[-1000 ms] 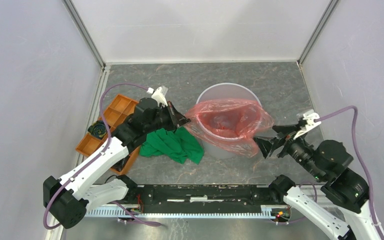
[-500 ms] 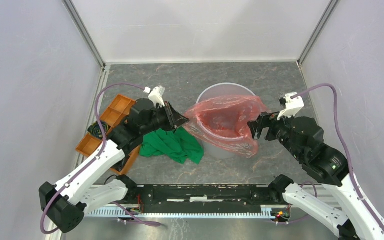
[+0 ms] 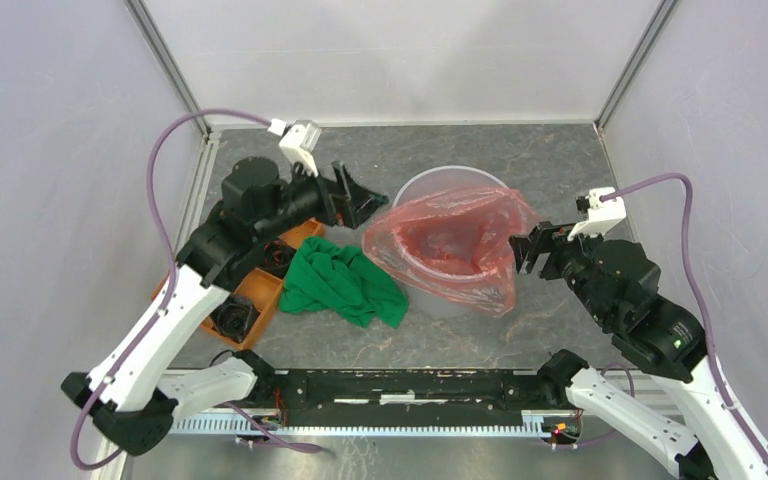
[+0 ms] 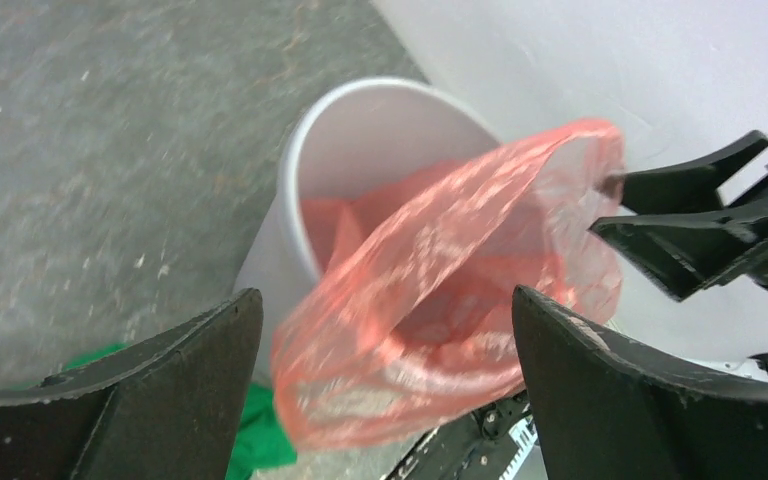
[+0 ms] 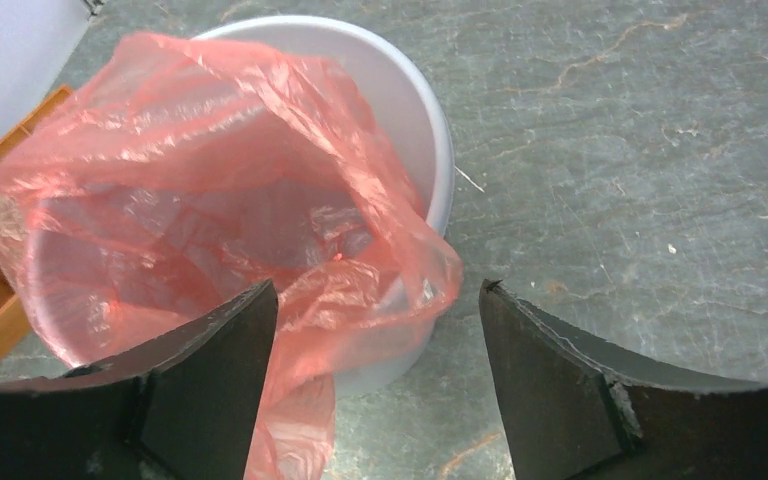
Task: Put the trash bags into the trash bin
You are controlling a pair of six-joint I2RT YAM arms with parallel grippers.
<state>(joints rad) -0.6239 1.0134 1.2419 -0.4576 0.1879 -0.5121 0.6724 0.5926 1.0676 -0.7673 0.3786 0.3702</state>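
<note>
- Right tool (image 3: 520, 252): jaws wide, empty, just right of trash bag (image 3: 450, 245).
- Bag sits partly inside trash bin (image 3: 455, 172), near film spilling over rim; pinch that loose edge, push inward.
- Left tool (image 3: 365, 195): wide open, empty, left of bin.

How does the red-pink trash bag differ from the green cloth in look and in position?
The trash bag is thin, glossy, translucent film; the green cloth is opaque fabric. The bag sits in the trash bin, its edges spilling over the rim; the cloth lies on the table beside the bin. The bag gapes open; the cloth is bunched up. Both are soft and crumpled.
</note>
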